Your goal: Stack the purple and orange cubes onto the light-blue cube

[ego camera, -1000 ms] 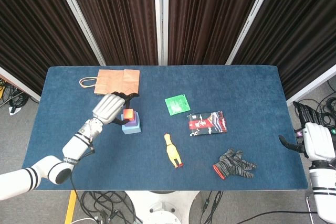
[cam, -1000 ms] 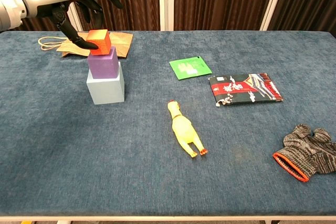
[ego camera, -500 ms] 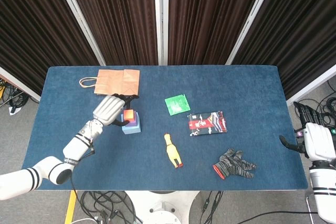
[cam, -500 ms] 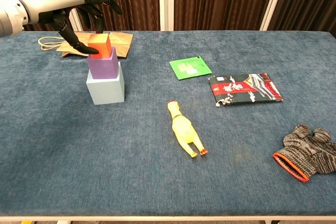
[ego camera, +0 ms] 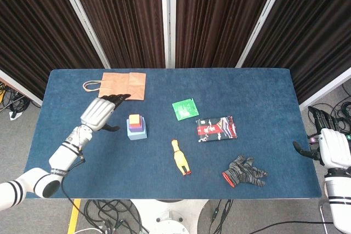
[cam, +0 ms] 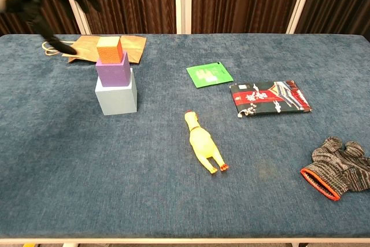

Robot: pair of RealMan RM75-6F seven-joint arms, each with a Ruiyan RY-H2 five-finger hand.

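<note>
No legible text anywhere; print on green packet and dark packet too small to read.

Paper bag, green packet, rubber chicken, glove.

Table: blue carpet-like top, rectangular, white edge along the front.
Backdrop: dark brown pleated curtains, split by white vertical and slanted frame bars.
Floor: grey; black cables bundled under the table's front edge.
</note>
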